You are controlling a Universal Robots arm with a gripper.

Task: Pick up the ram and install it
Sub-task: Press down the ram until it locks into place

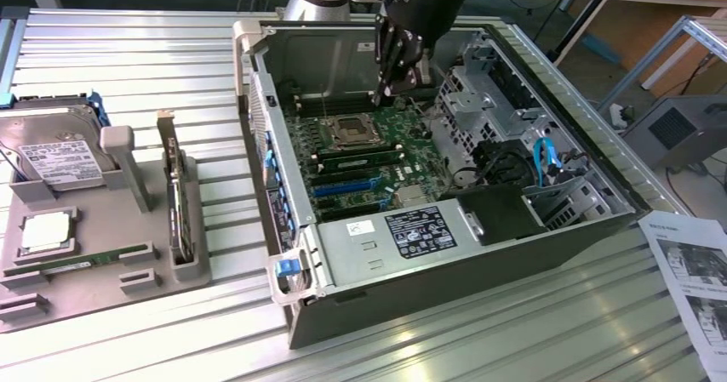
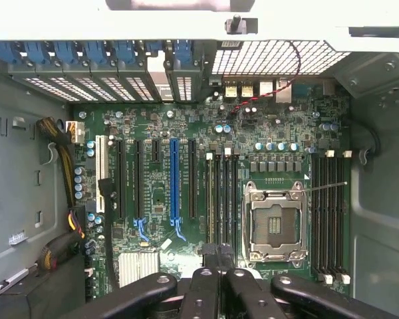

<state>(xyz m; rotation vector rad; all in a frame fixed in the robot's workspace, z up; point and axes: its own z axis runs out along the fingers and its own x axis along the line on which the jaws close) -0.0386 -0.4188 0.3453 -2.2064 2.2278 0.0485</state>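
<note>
The ram (image 1: 85,260), a long thin green stick, lies flat in the grey holder (image 1: 148,271) on the table at the exterior view's left. Far from it, my gripper (image 1: 389,95) hangs inside the open computer case (image 1: 455,229), above the motherboard (image 1: 380,144) near the processor socket (image 1: 344,130). Its fingers are shut together with nothing seen between them. In the wrist view the closed gripper (image 2: 217,258) sits at the lower end of the long black memory slots (image 2: 221,199) left of the processor socket (image 2: 274,222).
The grey holder also carries a hard drive (image 1: 57,156), a square silver processor (image 1: 43,231) and an upright dark expansion card (image 1: 176,203). Drive cages and cables (image 1: 517,156) fill the case's right side. A paper sheet (image 1: 693,280) lies at the table's right.
</note>
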